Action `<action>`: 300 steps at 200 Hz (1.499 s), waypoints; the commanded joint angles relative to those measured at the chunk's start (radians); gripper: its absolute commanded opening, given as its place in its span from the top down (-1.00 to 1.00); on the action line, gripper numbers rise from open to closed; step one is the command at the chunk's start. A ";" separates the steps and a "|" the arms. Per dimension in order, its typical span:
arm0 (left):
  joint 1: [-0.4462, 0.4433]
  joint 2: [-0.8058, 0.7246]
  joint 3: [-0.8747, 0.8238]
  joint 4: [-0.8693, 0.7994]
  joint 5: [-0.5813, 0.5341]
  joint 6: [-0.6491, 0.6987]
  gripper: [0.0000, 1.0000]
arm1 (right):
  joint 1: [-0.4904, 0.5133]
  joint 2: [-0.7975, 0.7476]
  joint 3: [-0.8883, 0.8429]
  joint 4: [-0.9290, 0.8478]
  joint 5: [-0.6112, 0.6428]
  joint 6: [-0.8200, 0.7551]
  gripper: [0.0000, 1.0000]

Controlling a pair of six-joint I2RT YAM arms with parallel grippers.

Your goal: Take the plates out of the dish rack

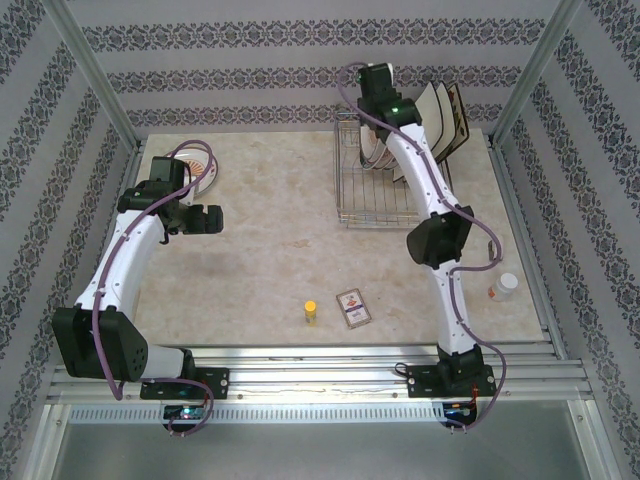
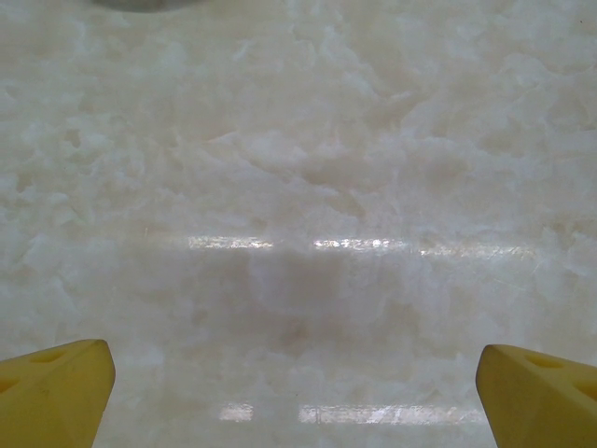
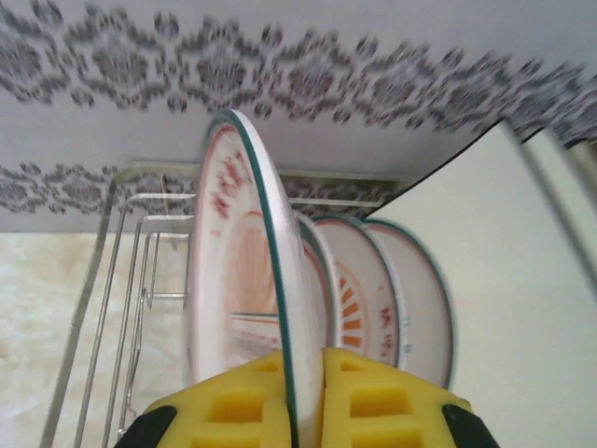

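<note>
The chrome wire dish rack (image 1: 372, 195) (image 3: 121, 299) stands at the back right of the table. My right gripper (image 1: 376, 104) (image 3: 303, 397) is above it, shut on the rim of a round white plate (image 3: 238, 252) with a green edge and red marks, held upright on edge. Three more round plates (image 3: 359, 289) stand in the rack behind it, then large square cream plates (image 1: 445, 120) (image 3: 504, 280). Another round plate (image 1: 203, 176) lies flat at the back left. My left gripper (image 1: 207, 218) (image 2: 298, 401) hangs open over bare tabletop, nothing between its yellow fingertips (image 2: 56, 392).
A small yellow bottle (image 1: 311, 312) and a picture card (image 1: 353, 307) lie near the front middle. A small white-capped container (image 1: 505, 286) stands by the right edge. Patterned walls and metal posts (image 1: 95, 75) close in the table.
</note>
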 commanded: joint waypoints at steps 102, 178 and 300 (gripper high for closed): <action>-0.014 0.030 0.050 -0.033 0.003 0.028 -1.00 | 0.020 -0.681 -0.819 0.299 -0.585 0.118 1.00; -0.017 0.028 0.043 -0.025 0.002 0.031 -1.00 | -0.096 -0.806 -1.570 1.143 -1.265 0.557 1.00; -0.026 -0.036 -0.041 0.370 0.606 -0.145 -1.00 | -0.018 -0.616 -1.531 1.283 -1.265 0.644 1.00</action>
